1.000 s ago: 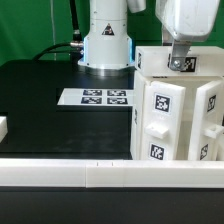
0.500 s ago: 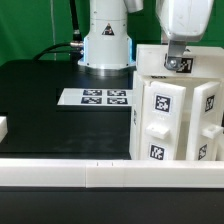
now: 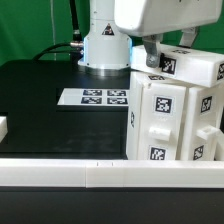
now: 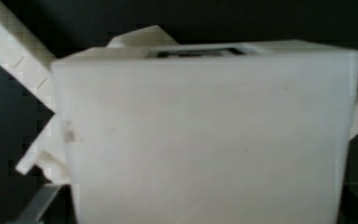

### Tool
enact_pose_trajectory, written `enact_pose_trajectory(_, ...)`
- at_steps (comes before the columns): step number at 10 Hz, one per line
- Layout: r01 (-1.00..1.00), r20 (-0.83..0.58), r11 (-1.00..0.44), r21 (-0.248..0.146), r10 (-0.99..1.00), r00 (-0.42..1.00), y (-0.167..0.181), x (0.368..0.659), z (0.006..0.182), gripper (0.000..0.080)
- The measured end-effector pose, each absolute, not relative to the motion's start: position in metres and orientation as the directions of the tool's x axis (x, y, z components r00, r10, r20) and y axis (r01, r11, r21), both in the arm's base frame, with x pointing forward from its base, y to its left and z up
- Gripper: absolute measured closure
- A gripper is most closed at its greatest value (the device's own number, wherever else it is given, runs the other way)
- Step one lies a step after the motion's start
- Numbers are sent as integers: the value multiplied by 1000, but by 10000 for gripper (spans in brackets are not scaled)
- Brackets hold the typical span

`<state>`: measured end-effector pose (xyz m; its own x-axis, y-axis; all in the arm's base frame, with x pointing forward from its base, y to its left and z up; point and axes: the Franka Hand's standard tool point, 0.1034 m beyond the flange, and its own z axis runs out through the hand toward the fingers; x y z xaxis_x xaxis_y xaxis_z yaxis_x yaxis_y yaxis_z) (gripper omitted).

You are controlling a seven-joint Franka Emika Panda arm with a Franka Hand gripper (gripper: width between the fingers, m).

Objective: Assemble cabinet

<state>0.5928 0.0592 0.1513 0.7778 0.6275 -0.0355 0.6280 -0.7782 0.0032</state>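
Note:
The white cabinet (image 3: 175,115) stands at the exterior view's right, with black-and-white tags on its front blocks. Its top piece (image 3: 195,68) lies skewed on the body and carries a tag. My gripper (image 3: 165,52) comes down from above onto this top piece, with a dark finger (image 3: 149,52) against its edge. In the wrist view the white top piece (image 4: 202,130) fills the frame between my jaws, and one finger (image 4: 39,205) lies flush against its side. The gripper looks shut on it.
The marker board (image 3: 97,97) lies flat on the black table behind the cabinet's left side. The arm's white base (image 3: 107,45) stands at the back. A small white part (image 3: 3,128) sits at the left edge. A white rail (image 3: 100,176) runs along the front.
My hand has turned. The cabinet's top piece has turned with it and now sits skewed on the body.

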Motion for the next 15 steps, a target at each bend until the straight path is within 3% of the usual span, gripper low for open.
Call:
enact_pose_trajectory(2,227,-31,-974,-16,227,973,69,588,149,236)
enact_pose_trajectory(6,-239,-36,-971,-5,-239,970,84,586,149,236)
enact_pose_trajectory(11,-576,-49,-817,-9,-575,817,90,585,148,236)
enact_pose_trajectory(15,-886,-34,-463,-25,-885,464,97,590,147,236)
